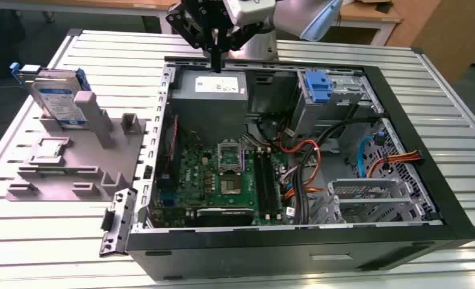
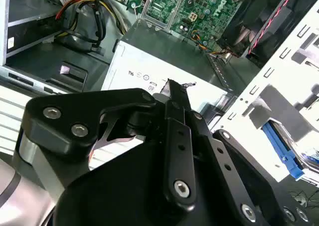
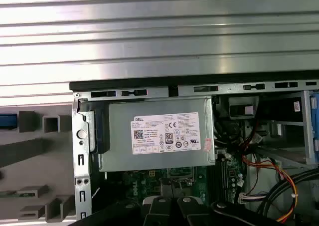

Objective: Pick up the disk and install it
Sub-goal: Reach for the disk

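step: pre-pick, nothing grasped | saw gripper [image 1: 215, 60] above power supply [image 1: 211, 87], fingers pinched together, empty | found disk [image 1: 56, 96] upright in grey fixture [image 1: 68, 162], exterior view's left, well apart from gripper | judged pick needed fingers spread plus reach across

The open computer case [image 1: 301, 247] lies on the surface [image 1: 44, 241], the holder [image 1: 68, 168] just beside it at the exterior view's left, the disk [image 1: 56, 96] upright in the holder's far end. In the case the power supply [image 1: 213, 87] sits in the far corner nearest the holder, the motherboard [image 1: 221, 180] before it, the drive cage [image 1: 366, 201] at the exterior view's right. The claw [image 1: 215, 60] hangs above the power supply's far edge.
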You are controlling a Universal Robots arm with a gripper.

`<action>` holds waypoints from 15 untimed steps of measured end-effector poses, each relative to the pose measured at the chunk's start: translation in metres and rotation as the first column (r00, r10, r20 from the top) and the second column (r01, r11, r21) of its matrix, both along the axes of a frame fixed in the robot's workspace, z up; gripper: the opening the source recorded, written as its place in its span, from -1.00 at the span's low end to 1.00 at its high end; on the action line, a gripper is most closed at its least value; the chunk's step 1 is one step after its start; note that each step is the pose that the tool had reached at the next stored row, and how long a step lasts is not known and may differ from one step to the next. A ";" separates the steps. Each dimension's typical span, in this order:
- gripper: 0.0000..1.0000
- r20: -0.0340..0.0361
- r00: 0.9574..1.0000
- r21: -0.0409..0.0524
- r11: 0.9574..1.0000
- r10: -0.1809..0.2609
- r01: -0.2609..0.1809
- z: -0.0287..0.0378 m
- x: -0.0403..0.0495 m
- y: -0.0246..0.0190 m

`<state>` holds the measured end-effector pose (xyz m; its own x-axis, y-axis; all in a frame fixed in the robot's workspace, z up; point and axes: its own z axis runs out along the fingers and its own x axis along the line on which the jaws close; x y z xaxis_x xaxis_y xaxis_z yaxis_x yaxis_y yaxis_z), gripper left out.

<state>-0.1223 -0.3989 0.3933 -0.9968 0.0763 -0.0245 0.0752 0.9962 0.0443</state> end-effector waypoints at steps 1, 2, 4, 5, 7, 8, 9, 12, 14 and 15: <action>-0.80 0.000 1.000 0.000 1.000 0.000 0.000 0.0000 -0.0008 0.0000; -0.80 0.000 1.000 0.000 1.000 0.000 0.000 0.0000 -0.0019 0.0000; -0.80 0.000 1.000 0.000 1.000 0.000 0.000 0.0000 -0.0047 0.0000; -0.80 0.000 1.000 0.000 1.000 0.000 0.000 0.0000 -0.0061 0.0000; -0.80 0.000 1.000 0.000 1.000 0.000 0.000 -0.0001 -0.0092 0.0000; -0.80 0.000 1.000 0.000 1.000 0.000 0.000 -0.0001 -0.0107 0.0000; -0.80 0.000 1.000 0.000 1.000 0.000 0.000 -0.0001 -0.0122 0.0000; -0.80 0.000 1.000 0.000 1.000 0.000 0.000 -0.0001 -0.0161 0.0000; -0.80 0.000 1.000 0.000 1.000 0.000 0.000 -0.0002 -0.0176 0.0000; -0.80 0.000 1.000 0.000 1.000 0.000 0.000 -0.0001 -0.0176 0.0000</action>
